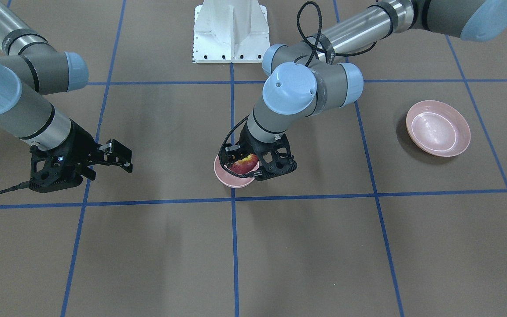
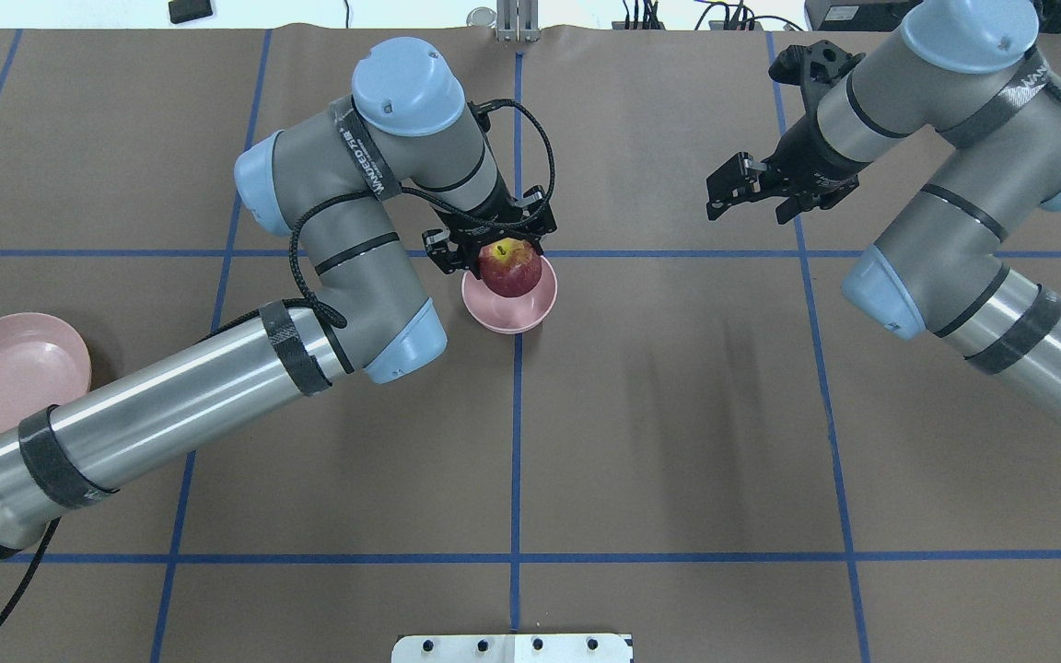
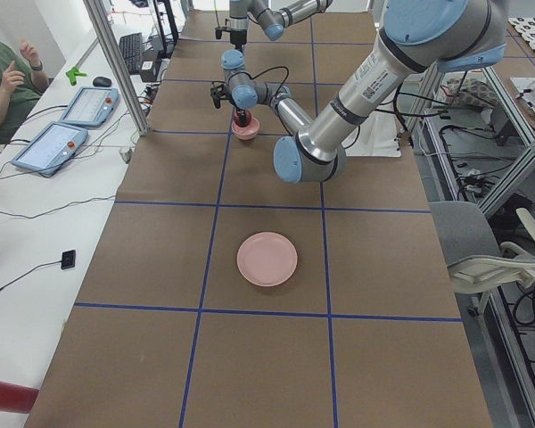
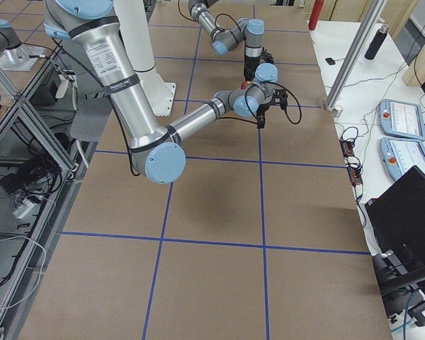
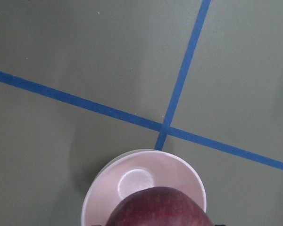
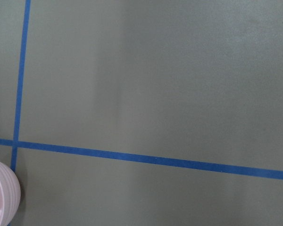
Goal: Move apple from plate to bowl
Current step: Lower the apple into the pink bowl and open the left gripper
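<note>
My left gripper (image 2: 494, 249) is shut on the dark-red apple (image 2: 509, 268), whose yellow stem patch faces up. It holds the apple just over the small deep pink bowl (image 2: 514, 311) at the table's centre. In the left wrist view the apple (image 5: 158, 208) hangs over the near part of the bowl (image 5: 132, 181). From the front the apple (image 1: 244, 164) sits between the fingers above the bowl (image 1: 231, 179). The wide pink plate (image 1: 438, 128) lies empty far off on my left. My right gripper (image 2: 752, 195) is open and empty, well to the right.
The table is brown paper with a grid of blue tape lines. The plate also shows in the overhead view (image 2: 5, 368), partly behind my left forearm. The bowl's rim (image 6: 2, 197) shows in the corner of the right wrist view. The white robot base (image 1: 230, 31) stands at the table's edge.
</note>
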Robot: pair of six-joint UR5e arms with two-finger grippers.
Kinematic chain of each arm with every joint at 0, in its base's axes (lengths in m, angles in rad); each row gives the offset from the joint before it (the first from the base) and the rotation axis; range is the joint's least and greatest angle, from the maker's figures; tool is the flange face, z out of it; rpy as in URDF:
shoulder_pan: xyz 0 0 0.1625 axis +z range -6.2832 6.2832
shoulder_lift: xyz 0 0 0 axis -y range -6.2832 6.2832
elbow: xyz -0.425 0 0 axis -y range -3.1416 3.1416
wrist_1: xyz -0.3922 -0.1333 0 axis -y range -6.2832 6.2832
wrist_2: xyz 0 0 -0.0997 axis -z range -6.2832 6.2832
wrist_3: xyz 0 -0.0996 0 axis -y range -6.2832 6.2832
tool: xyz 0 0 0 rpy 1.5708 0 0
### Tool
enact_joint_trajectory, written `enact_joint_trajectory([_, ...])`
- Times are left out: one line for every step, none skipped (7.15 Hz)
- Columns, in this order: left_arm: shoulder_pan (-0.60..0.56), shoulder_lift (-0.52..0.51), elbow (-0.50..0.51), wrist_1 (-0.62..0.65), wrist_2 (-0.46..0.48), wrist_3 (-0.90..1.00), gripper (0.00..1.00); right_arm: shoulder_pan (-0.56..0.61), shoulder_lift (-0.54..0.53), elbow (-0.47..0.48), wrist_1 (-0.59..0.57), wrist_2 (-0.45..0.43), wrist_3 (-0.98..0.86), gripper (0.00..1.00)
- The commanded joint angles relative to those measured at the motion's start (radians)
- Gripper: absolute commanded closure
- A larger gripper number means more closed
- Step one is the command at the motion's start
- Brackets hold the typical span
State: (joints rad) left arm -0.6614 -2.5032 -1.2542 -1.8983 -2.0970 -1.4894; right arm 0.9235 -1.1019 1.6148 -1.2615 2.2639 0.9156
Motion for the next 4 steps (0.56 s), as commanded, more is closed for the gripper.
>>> enact_joint_trajectory([0.011, 0.0, 0.016, -0.009, 0.011, -0.002, 1.0, -0.009, 0.004, -0.001, 0.001, -0.009, 0.002, 0.0])
enact_joint_trajectory([0.011, 0.003, 0.016, -0.005, 0.011, -0.002, 1.0, -0.012, 0.005, 0.0, -0.001, -0.007, 0.003, 0.0])
enact_joint_trajectory([0.011, 0.003, 0.018, -0.001, 0.011, -0.003, 1.0, -0.012, 0.007, -0.003, -0.002, -0.006, 0.009, 0.0])
enact_joint_trajectory([0.011, 0.003, 0.022, -0.001, 0.012, -0.003, 1.0, -0.012, 0.007, -0.003, -0.002, -0.006, 0.011, 0.0])
